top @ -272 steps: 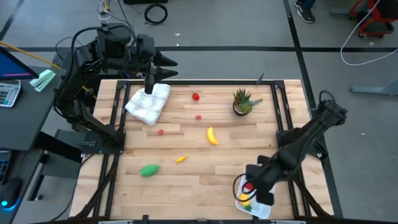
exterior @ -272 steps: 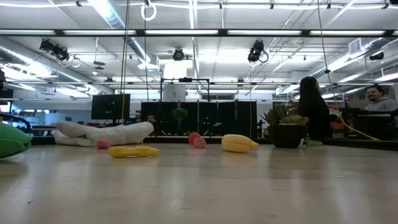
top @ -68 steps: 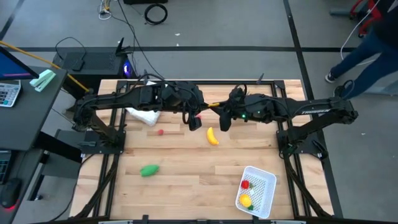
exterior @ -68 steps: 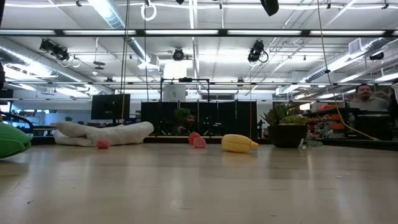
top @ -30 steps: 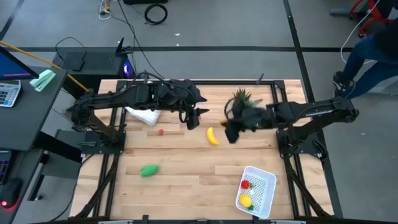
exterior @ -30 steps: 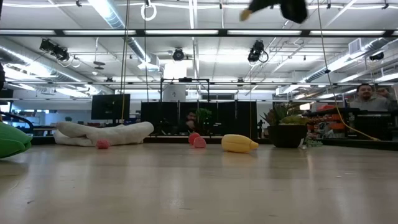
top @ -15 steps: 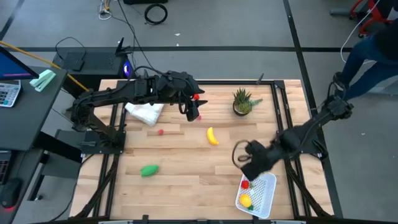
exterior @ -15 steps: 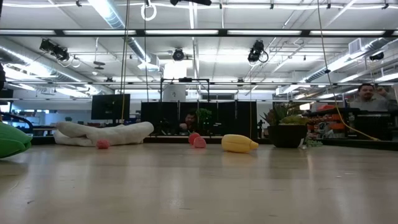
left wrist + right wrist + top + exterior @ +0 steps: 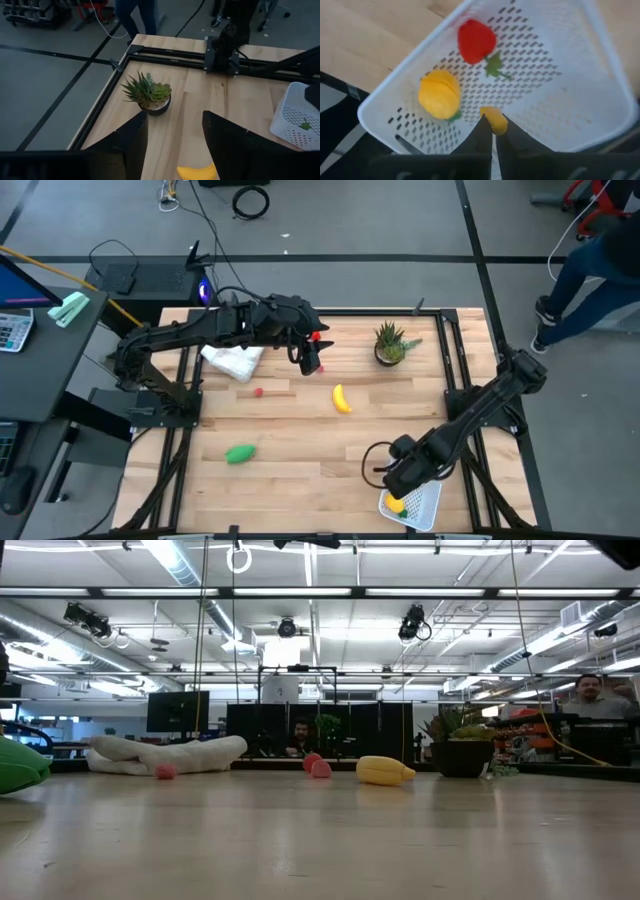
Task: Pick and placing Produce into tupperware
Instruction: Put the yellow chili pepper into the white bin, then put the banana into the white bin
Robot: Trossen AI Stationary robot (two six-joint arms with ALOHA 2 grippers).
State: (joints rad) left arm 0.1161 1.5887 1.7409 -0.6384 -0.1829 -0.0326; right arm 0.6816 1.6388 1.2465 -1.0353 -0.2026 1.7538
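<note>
The white tupperware (image 9: pixel 428 498) sits at the table's near right and holds a red piece (image 9: pixel 476 41) and a yellow piece (image 9: pixel 439 94). My right gripper (image 9: pixel 398 480) points down over it, shut on a small yellow-orange piece (image 9: pixel 493 120). My left gripper (image 9: pixel 310 360) hangs open above the table's far middle with nothing between its fingers (image 9: pixel 135 145). On the wood lie the yellow banana (image 9: pixel 342 398), a green oblong piece (image 9: pixel 240 453), a small red piece (image 9: pixel 258 391) and another red piece (image 9: pixel 316 336) beside the left gripper. My right gripper pinches the small yellow-orange piece (image 9: pixel 493 121) between its two fingertips. The fingers come from above, pointing down. The piece stays over the tupperware's perforated base (image 9: pixel 535 65), near the red and yellow pieces lying there.
A small potted plant (image 9: pixel 390 343) stands at the far right of the table. A white checked cloth (image 9: pixel 232 360) lies at the far left under the left arm. Dark frame rails (image 9: pixel 465 380) run along both sides. A person (image 9: pixel 590 260) stands beyond the far right corner.
My right gripper, shut on the yellow-orange piece, has swung from beside the plant toward the table's near right, sunk and tipped to point down, and now stands over the tupperware.
</note>
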